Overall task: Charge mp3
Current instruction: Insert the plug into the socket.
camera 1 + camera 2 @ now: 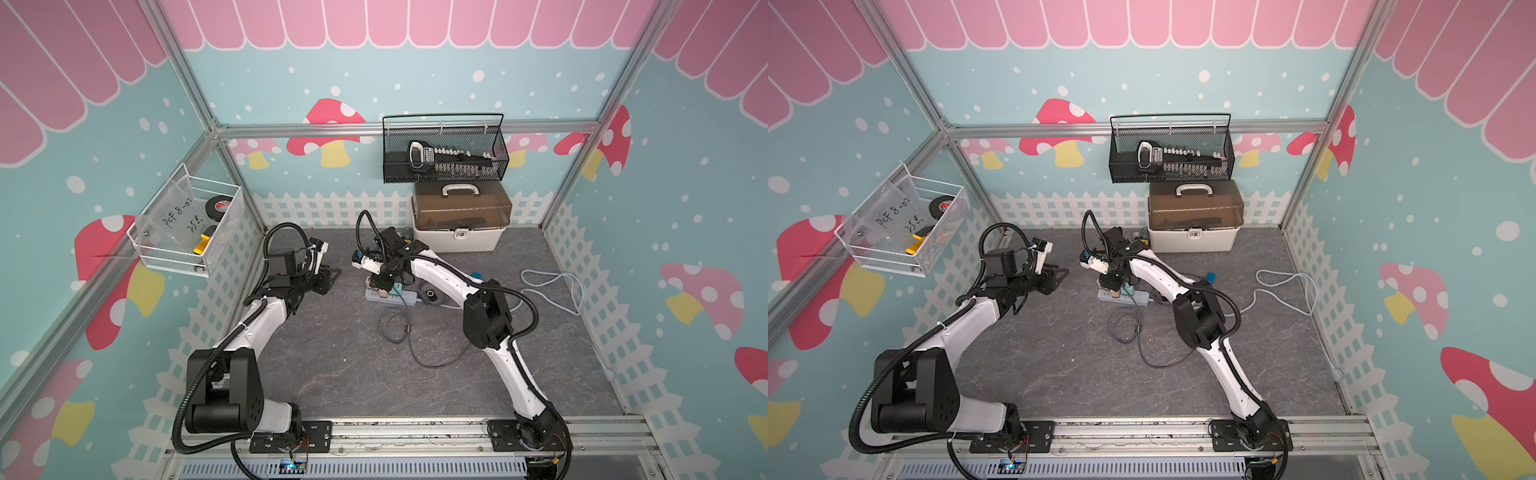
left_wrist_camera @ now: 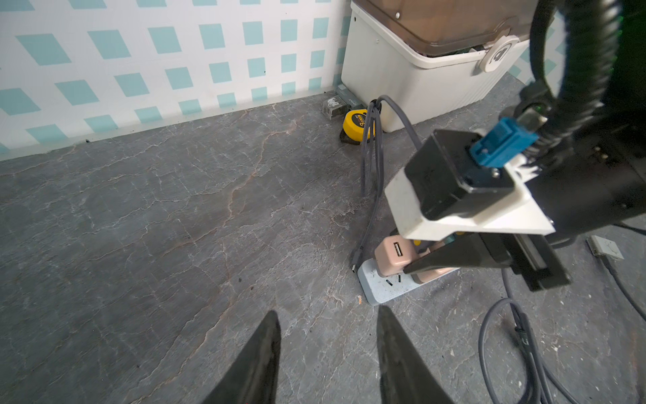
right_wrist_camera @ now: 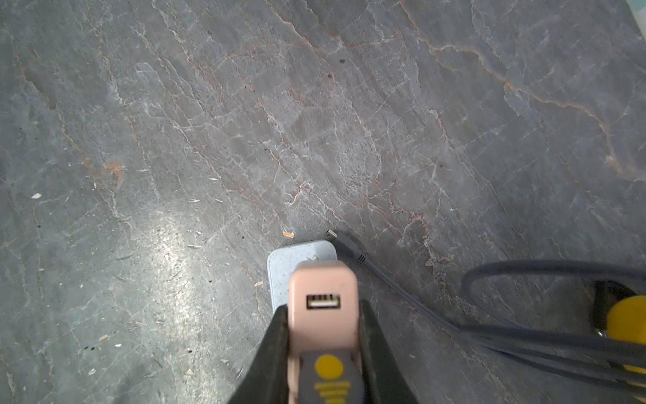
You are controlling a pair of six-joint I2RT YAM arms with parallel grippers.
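Teal mushroom-print walls [image 1: 374,83], pink scalloped trim [image 1: 374,25], white fence border [image 1: 324,208], grey marbled floor [image 1: 353,374]

A brown-lidded white toolbox [image 1: 457,241] stood by the back wall [image 1: 332,83], a yellow tape measure [image 2: 354,123] just beside it; above, a black mesh basket [image 1: 451,173] held a black holder with small silvery pieces.

**Handwritten marks on a clear sheet**

"PCF 8-02" and, beneath it, "25" with an unclear mark are read on the clear sheet [image 1: 176,218] in the white wire basket [image 1: 226,226], well apart from the jaws of the left gripper [image 1: 332,274]. Print on the yellow tape measure [image 2: 354,122], far beyond those jaws, is too blurred to be read.
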